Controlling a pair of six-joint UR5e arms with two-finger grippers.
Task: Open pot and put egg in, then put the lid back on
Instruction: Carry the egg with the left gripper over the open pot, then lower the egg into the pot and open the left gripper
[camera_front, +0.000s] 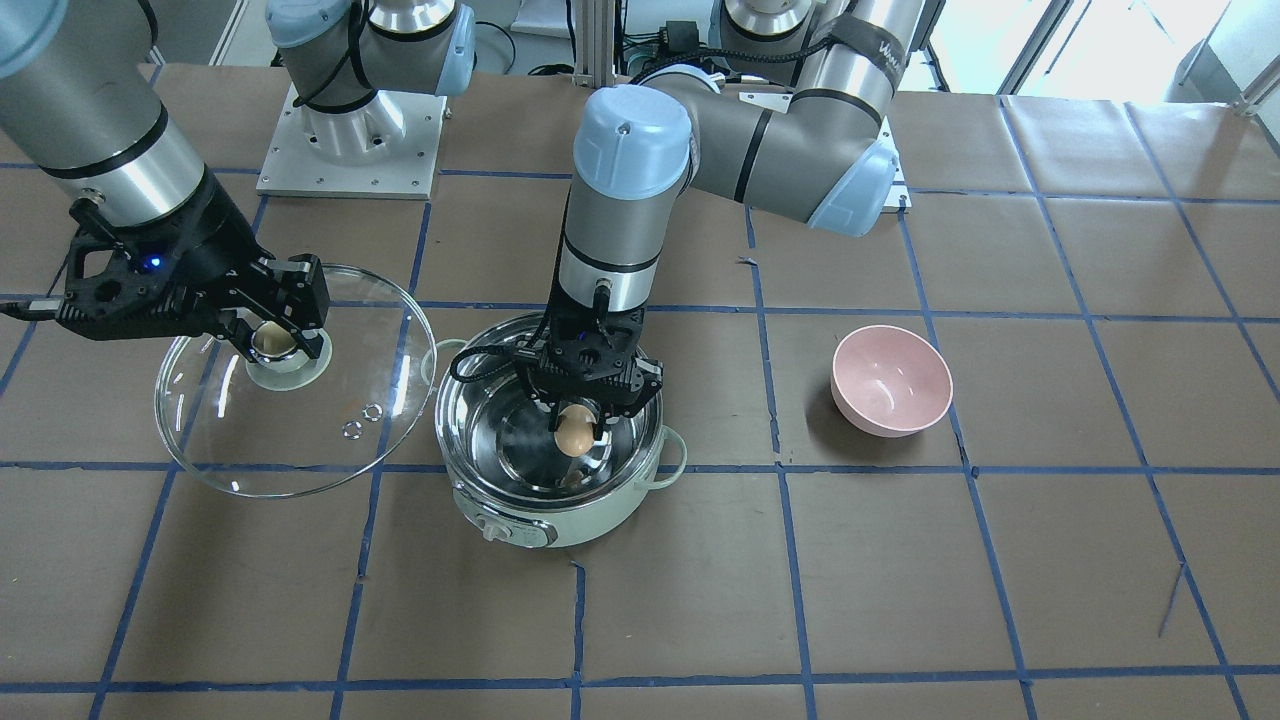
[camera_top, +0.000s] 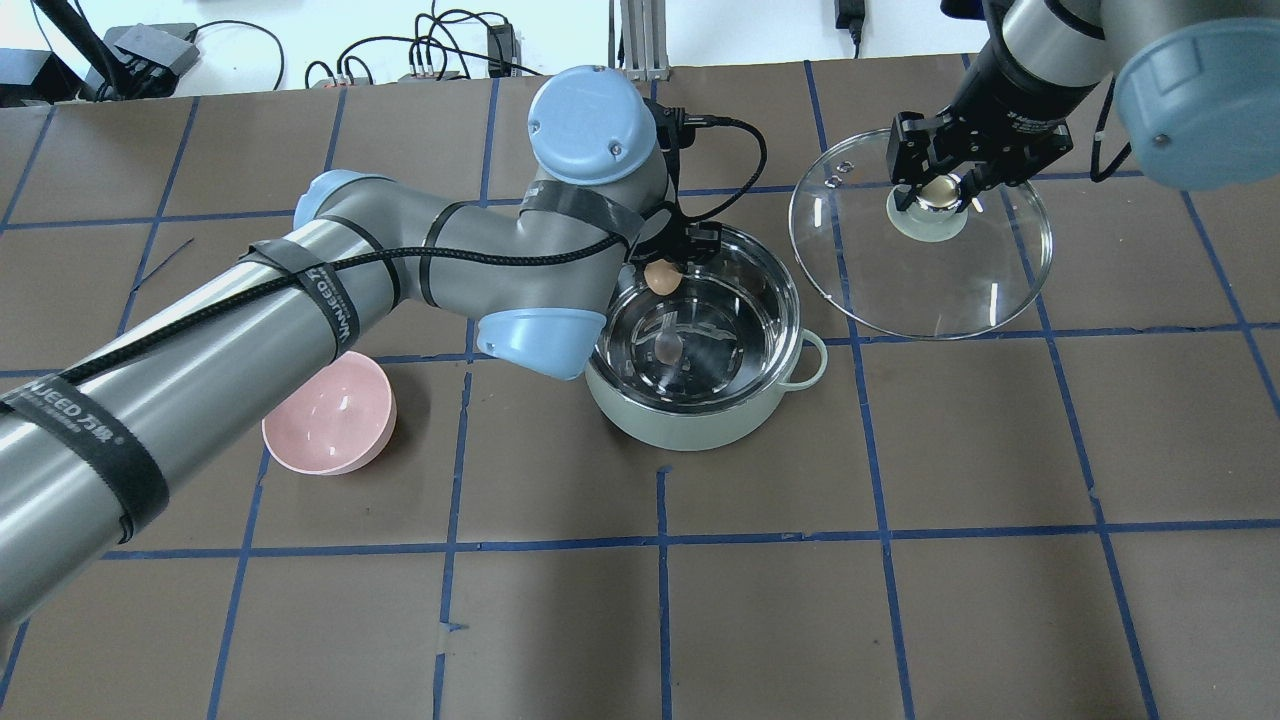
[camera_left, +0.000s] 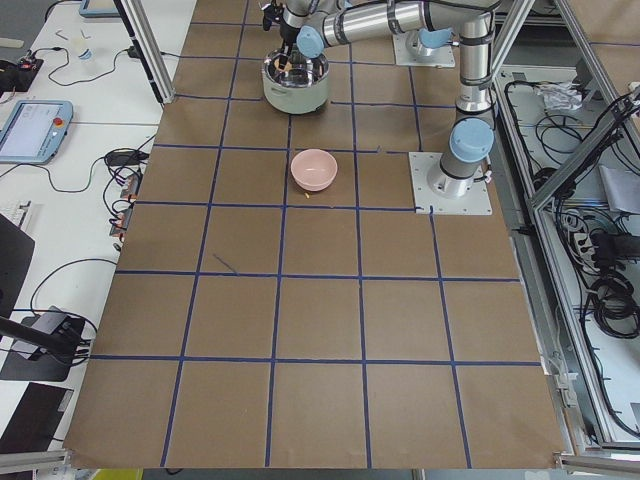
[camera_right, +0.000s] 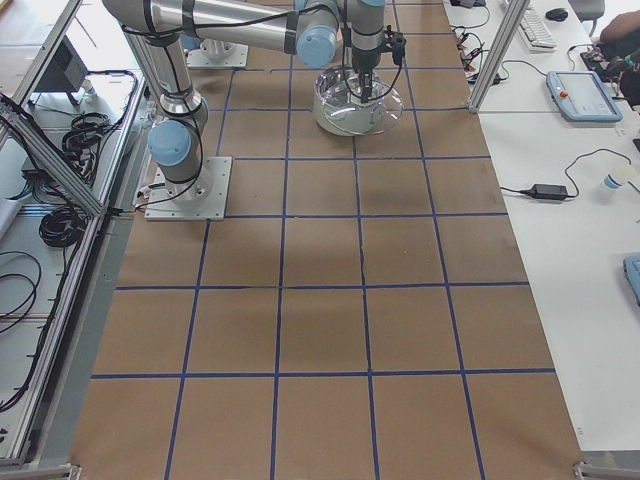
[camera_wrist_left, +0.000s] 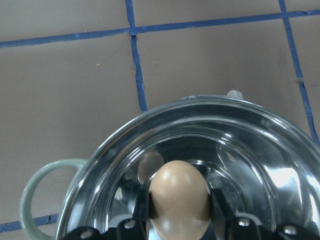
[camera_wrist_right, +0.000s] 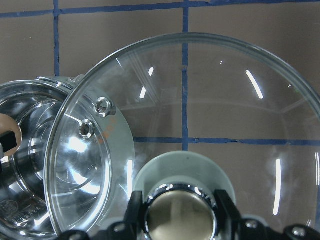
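Note:
The mint-green pot (camera_front: 560, 515) stands open mid-table, its steel inside bare; it also shows in the overhead view (camera_top: 690, 425) and the left wrist view (camera_wrist_left: 260, 145). My left gripper (camera_front: 577, 428) is shut on the light-brown egg (camera_front: 574, 432) and holds it just inside the pot's rim, above the bottom; the egg also shows in the overhead view (camera_top: 661, 278) and the left wrist view (camera_wrist_left: 179, 195). My right gripper (camera_front: 278, 338) is shut on the beige knob (camera_wrist_right: 179, 214) of the glass lid (camera_front: 300, 440) and holds the lid tilted in the air beside the pot (camera_top: 930, 290).
A pink bowl (camera_front: 890, 380) sits empty on the brown table on the robot's left of the pot (camera_top: 330, 415). Blue tape lines grid the table. The robot bases stand at the table's back edge.

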